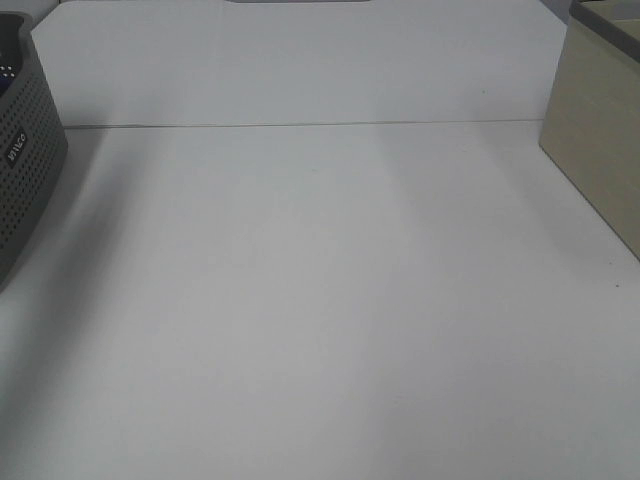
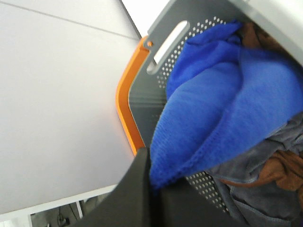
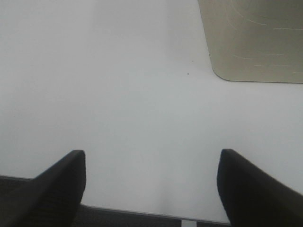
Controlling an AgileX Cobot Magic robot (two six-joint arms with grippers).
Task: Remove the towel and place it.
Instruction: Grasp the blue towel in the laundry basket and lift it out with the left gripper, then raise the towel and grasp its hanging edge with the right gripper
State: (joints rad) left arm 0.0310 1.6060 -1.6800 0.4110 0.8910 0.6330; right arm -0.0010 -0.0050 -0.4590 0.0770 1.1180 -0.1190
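The royal-blue plush towel [image 2: 222, 109] is being lifted out of a grey perforated basket [image 2: 142, 101] with an orange rim, off grey and brown cloths. My left gripper [image 2: 154, 194] is high above the basket's rim, its dark fingers [image 2: 135, 189] closed on the towel's stitched edge. My right gripper [image 3: 151, 153] is open and empty, over bare white table. Neither gripper shows in the exterior high view, and the towel is hidden there.
The grey basket [image 1: 25, 170] stands at the table's left edge. A beige box [image 1: 600, 140] stands at the back right and also shows in the right wrist view [image 3: 255, 38]. A white wall panel [image 1: 300, 60] closes the back.
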